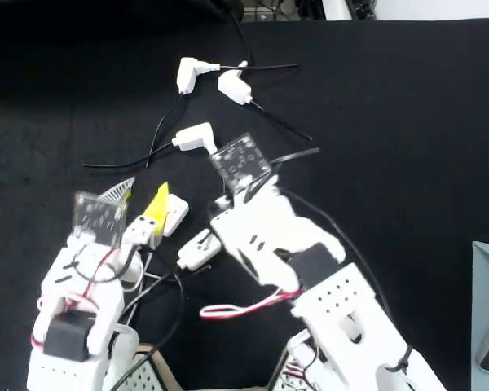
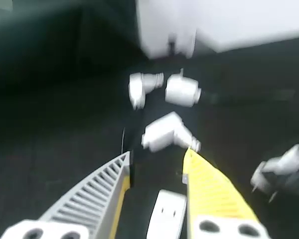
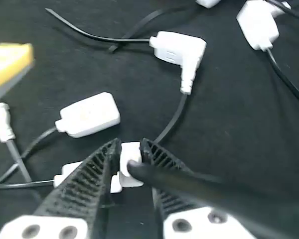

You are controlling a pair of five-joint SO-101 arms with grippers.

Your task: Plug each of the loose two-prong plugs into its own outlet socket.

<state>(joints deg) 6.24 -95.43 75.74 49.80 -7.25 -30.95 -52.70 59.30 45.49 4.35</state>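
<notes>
right claw point(image 3: 129, 149) pinched a plug point(image 3: 130, 172), likely light, hard, slick; best held by its flat sides. left claw point(image 2: 157, 157) stood spread by a socket point(image 2: 167, 219).

three plugs point(image 1: 196, 137) lie behind two sockets point(image 1: 175, 213) on table point(image 1: 407, 122)

left hand point(image 2: 157, 158) spread above a white socket block point(image 2: 165, 215)

the grey finger point(image 2: 97, 191) and the yellow finger point(image 2: 214, 194) are held well apart, and the socket block is seen lying between them on the black tabletop point(image 2: 50, 129). just beyond the fingertips a white angled plug point(image 2: 164, 135) is found. farther off, a second plug point(image 2: 142, 87) and a third plug point(image 2: 183, 90) are laid side by side, nearly touching. a blurred fourth plug point(image 2: 281, 167), prongs showing, is seen out past the yellow finger.
</notes>
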